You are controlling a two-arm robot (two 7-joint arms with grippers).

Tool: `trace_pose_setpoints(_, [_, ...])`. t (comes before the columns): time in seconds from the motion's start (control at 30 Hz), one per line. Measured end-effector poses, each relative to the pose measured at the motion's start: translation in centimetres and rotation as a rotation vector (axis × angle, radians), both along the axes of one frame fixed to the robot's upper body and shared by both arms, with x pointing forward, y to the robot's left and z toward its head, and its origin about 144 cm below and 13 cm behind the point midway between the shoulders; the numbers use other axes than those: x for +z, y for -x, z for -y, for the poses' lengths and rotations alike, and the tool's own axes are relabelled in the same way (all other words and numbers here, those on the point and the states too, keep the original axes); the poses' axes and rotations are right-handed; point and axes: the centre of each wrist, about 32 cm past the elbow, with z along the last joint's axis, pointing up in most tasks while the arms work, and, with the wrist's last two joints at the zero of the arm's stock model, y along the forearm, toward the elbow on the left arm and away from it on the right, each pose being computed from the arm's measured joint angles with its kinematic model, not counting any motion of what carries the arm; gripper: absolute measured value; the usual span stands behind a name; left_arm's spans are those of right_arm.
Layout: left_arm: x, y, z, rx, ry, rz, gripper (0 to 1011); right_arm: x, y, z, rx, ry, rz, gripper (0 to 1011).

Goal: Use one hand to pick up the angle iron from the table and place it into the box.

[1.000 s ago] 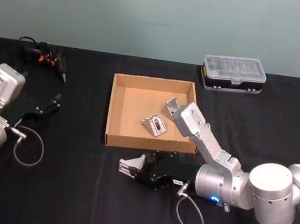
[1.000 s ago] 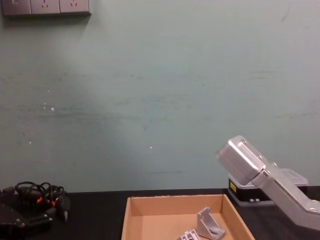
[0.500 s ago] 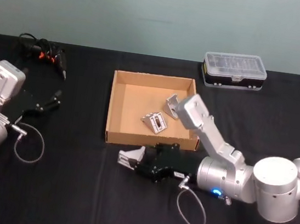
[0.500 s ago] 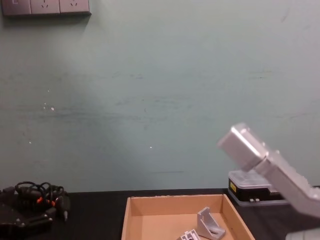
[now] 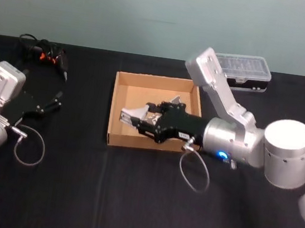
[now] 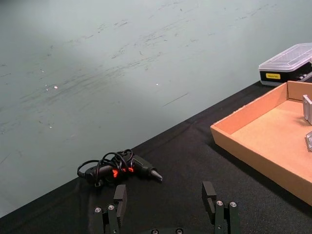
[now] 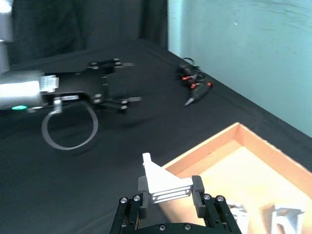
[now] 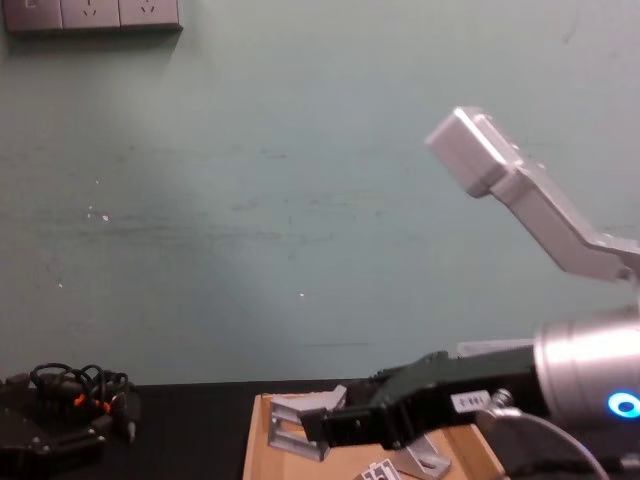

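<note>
Black tabletop covered in plain cloth, the table point(image 5: 74, 194), set against a pale green wall.

Item 1: right tool point(image 5: 135, 118), black with a small white label, on my boxy silver-grey arm. I see its two fingers closed on the silver-white angle iron point(image 7: 165, 185), held clear above the near-left part of the shallow tan cardboard box point(image 5: 122, 96).

Item 2: the box lies directly beneath this tool. Two more grey metal angle brackets point(image 8: 420, 455) rest on its floor, behind the tool's fingertips, toward the box's right wall.

Item 3: black plastic case with clear lid point(image 5: 245, 70), on the table beyond the box, behind my right arm's raised elbow.

Item 4: left tool point(image 6: 165, 204), black, parked low over the table well apart from the box, on its left. Fingers spread wide, nothing between them.

Item 5: black corded device with orange marks and a tangled cable point(image 5: 45, 56), on the table beyond the left tool, near the wall.
</note>
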Motion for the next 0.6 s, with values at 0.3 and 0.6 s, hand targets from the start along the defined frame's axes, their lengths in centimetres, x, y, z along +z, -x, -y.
trace_pose_setpoints(0.3, [0.0,0.0,0.0,0.000,0.000,0.000,1012,0.9,-3.9,-2.2,-0.095,0.072,-0.001,538])
trace_pose_setpoints(0.6, [0.0,0.0,0.0,0.000,0.000,0.000,1011,-0.2,-6.9,-4.0,-0.157,0.142,-0.048,538])
